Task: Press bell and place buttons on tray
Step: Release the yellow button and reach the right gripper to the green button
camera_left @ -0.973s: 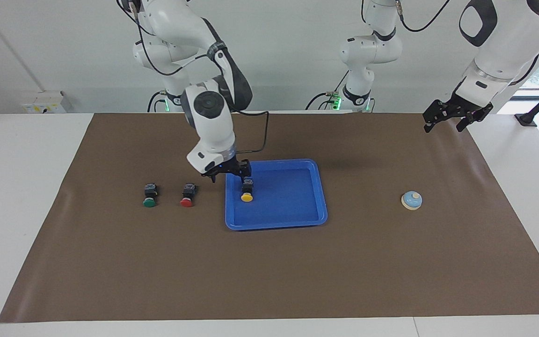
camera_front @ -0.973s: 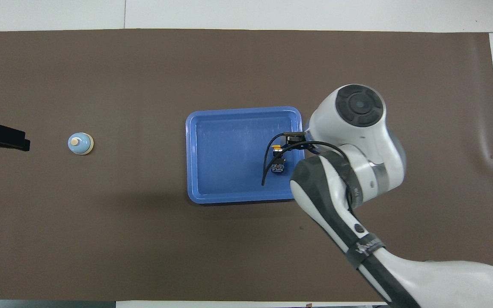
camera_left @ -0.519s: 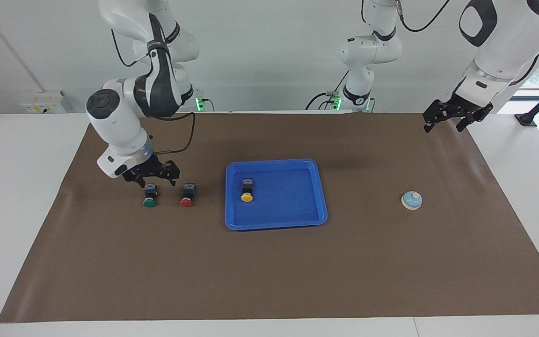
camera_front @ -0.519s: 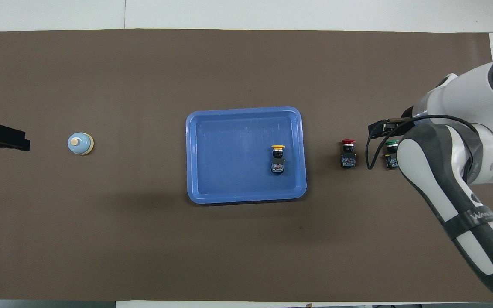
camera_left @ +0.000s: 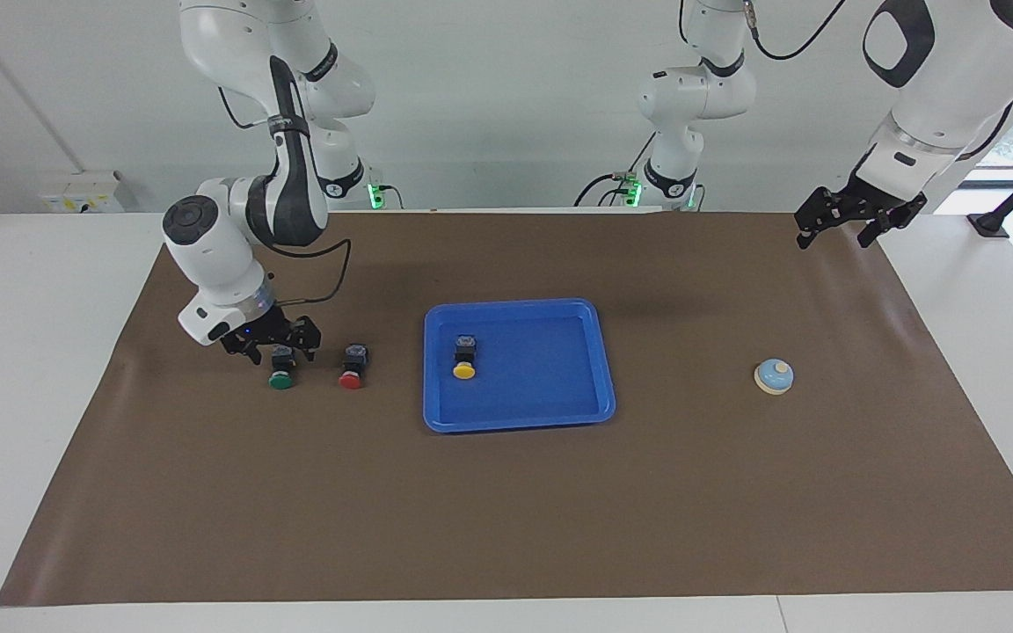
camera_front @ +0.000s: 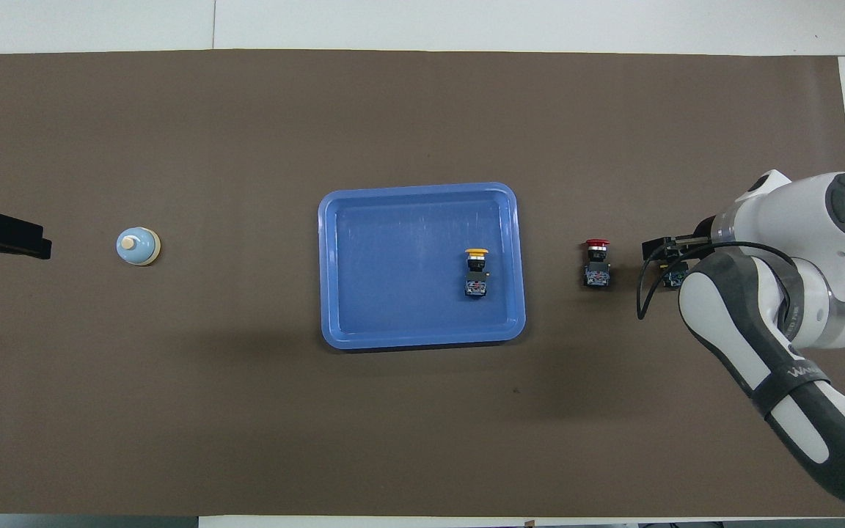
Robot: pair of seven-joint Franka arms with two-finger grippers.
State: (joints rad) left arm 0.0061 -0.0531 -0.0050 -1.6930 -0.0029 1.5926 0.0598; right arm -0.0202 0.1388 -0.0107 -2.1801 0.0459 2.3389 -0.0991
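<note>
At the left of the facing frame, the right claw (camera_left: 268,345) is low over the green button (camera_left: 280,367), fingers spread to either side of its cap end; whether they touch it cannot be told. Not yet pinching.

Green button: lies on its side on the brown surface (camera_left: 506,492), at the right arm's end. Long axis runs toward and away from the robots, cap pointing away from them. In the overhead frame it is mostly hidden under the right arm; only a sliver of its body shows at far right.

The claw sits directly above the cap end of the button, not the body. Fingers straddle across the long axis, which looks like the right way to take it. Judgement: the coming move is a short drop and a close, then a carry toward the tray.

Red button (camera_left: 352,366): just beside the green one, between it and the tray, same orientation. Far enough that the nearer finger should clear it.

Tray (camera_left: 594,352): mid-frame. Yellow button (camera_left: 464,359) already lies in it, near the edge toward the right arm.

Bell (camera_left: 773,376): right of the facing frame, well apart from the tray, on the surface.

Left claw (camera_left: 849,215): waits, raised at upper right of the facing frame, spread. It is the arm nearer the bell; the right arm is nearer both loose buttons.
</note>
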